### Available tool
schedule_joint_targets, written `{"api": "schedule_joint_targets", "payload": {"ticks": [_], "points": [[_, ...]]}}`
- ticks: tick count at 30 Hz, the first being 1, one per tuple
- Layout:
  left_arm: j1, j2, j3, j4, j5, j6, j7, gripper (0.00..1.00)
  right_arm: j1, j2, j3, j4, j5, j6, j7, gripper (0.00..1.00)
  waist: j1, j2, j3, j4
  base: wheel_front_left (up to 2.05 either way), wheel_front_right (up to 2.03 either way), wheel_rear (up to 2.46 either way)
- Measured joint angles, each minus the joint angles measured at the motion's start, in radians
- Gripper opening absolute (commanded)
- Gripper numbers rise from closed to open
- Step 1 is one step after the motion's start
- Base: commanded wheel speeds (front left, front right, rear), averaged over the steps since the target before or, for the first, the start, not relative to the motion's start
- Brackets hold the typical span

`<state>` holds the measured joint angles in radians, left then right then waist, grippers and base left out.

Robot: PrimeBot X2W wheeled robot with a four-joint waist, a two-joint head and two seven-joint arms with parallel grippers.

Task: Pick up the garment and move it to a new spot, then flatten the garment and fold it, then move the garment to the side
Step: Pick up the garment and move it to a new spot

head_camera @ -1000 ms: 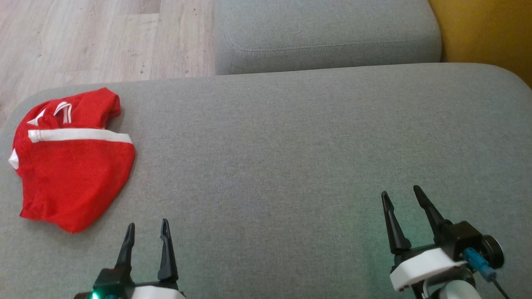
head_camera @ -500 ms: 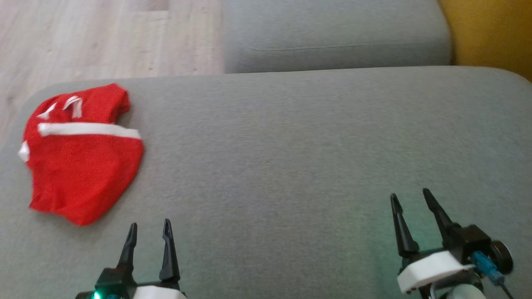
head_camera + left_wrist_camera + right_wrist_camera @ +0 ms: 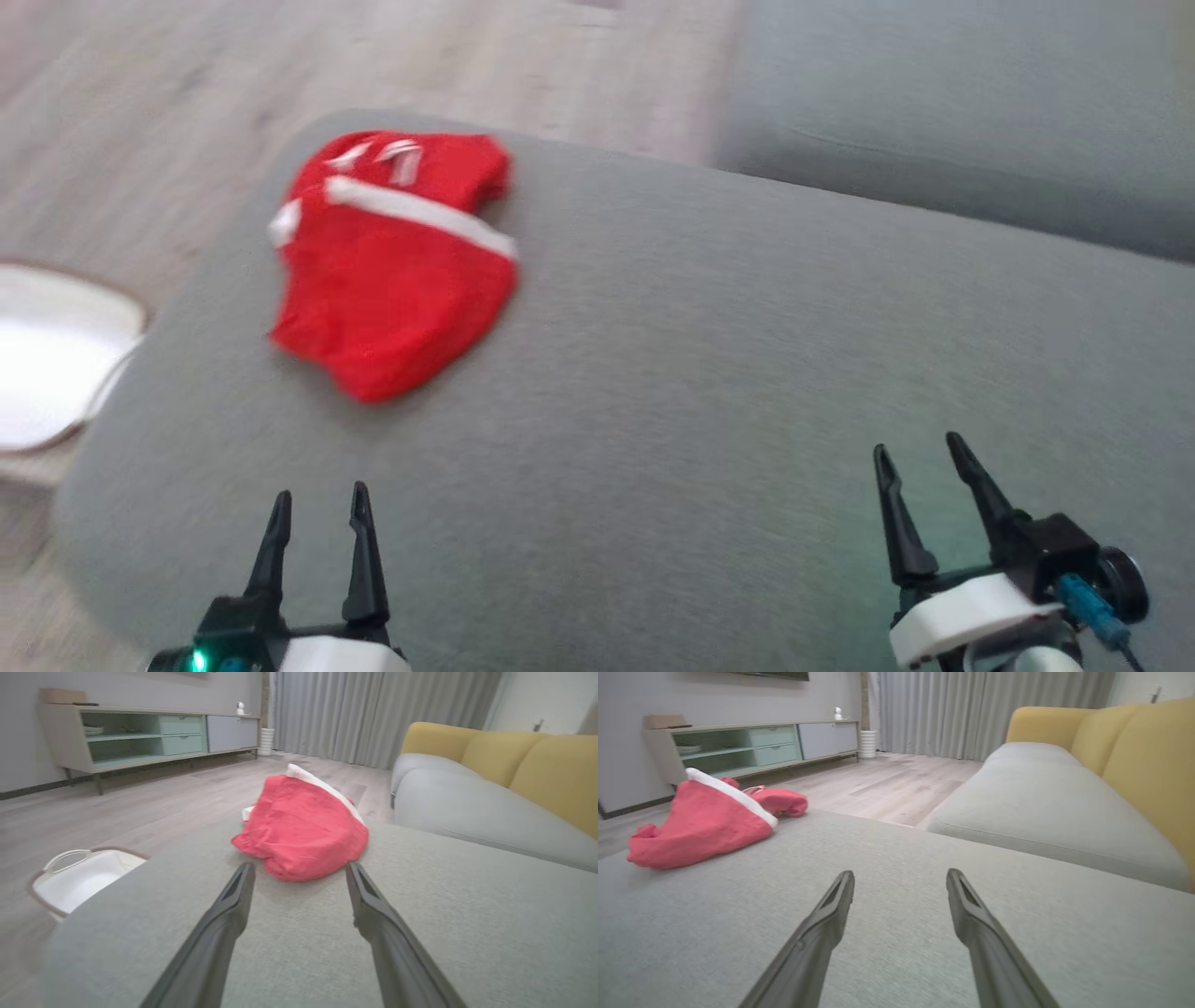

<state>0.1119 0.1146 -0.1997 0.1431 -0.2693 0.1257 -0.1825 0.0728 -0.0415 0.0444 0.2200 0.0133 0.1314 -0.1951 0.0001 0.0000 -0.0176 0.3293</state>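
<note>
There's the red garment (image 3: 392, 271), crumpled at the far left corner of the grey cushion (image 3: 700, 373), dead ahead of the left pincer (image 3: 317, 490), the nearer one. The right pincer (image 3: 917, 446) sits well apart. Both are released and empty.

White tub (image 3: 70, 891) on wood floor (image 3: 154, 807) beside grey ottoman (image 3: 747, 373); sideboard (image 3: 140, 737) beyond

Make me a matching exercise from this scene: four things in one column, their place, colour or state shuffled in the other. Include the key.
Column 1
1. garment
2. white tub
3. sofa back
4. left gripper

Column 2
a. on the wooden floor, beside the cushion's end
b. open and empty
c. crumpled on the grey cushion
d. yellow

Pairs: 1-c, 2-a, 3-d, 4-b
</note>
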Motion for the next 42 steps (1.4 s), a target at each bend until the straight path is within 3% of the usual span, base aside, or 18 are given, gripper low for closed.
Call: {"api": "schedule_joint_targets", "payload": {"ticks": [6, 10, 19, 26, 32, 37, 42], "points": [[0.020, 0.011, 0.007, -0.015, -0.007, 0.008, 0.007, 1.00, -0.001, 0.000, 0.026, 0.004, 0.011, 0.000, -0.005, 1.00, 0.0000, 0.0000, -0.010, 0.128, 0.00, 0.00, 0.00], [0.060, 0.016, 0.020, -0.023, -0.025, 0.024, 0.005, 1.00, -0.004, 0.001, 0.056, 0.005, 0.012, 0.000, -0.005, 1.00, -0.0002, 0.0000, -0.014, 0.174, 0.00, 0.00, 0.00], [0.066, 0.019, 0.025, -0.077, -0.030, 0.028, 0.002, 1.00, -0.007, 0.001, 0.057, 0.014, 0.011, 0.000, -0.005, 1.00, -0.0001, 0.0000, -0.014, 0.177, 0.00, 0.00, 0.00], [-0.005, 0.109, 0.052, -0.301, -0.015, 0.030, 0.086, 1.00, -0.003, 0.001, 0.028, -0.060, -0.026, 0.000, 0.007, 1.00, -0.0002, 0.0000, 0.013, 0.179, 0.00, 0.00, 0.00], [-0.347, 0.257, 0.146, -0.353, -0.012, -0.029, 0.201, 1.00, -0.034, 0.000, 0.024, -0.142, -0.085, 0.000, 0.057, 1.00, 0.0001, 0.0000, 0.092, 0.143, 0.00, 0.00, 0.00], [-0.602, 0.376, 0.147, -0.207, 0.017, -0.108, 0.283, 1.00, -0.101, -0.001, 0.046, -0.207, -0.132, 0.000, 0.104, 1.00, 0.0001, 0.0000, 0.164, 0.089, 0.00, 0.00, 0.00], [-0.790, 0.366, 0.088, 0.045, -0.033, -0.194, 0.332, 1.00, -0.132, -0.004, 0.072, -0.235, -0.177, 0.000, 0.142, 1.00, 0.0003, 0.0000, 0.247, 0.029, 0.00, 0.00, 0.00]]}}
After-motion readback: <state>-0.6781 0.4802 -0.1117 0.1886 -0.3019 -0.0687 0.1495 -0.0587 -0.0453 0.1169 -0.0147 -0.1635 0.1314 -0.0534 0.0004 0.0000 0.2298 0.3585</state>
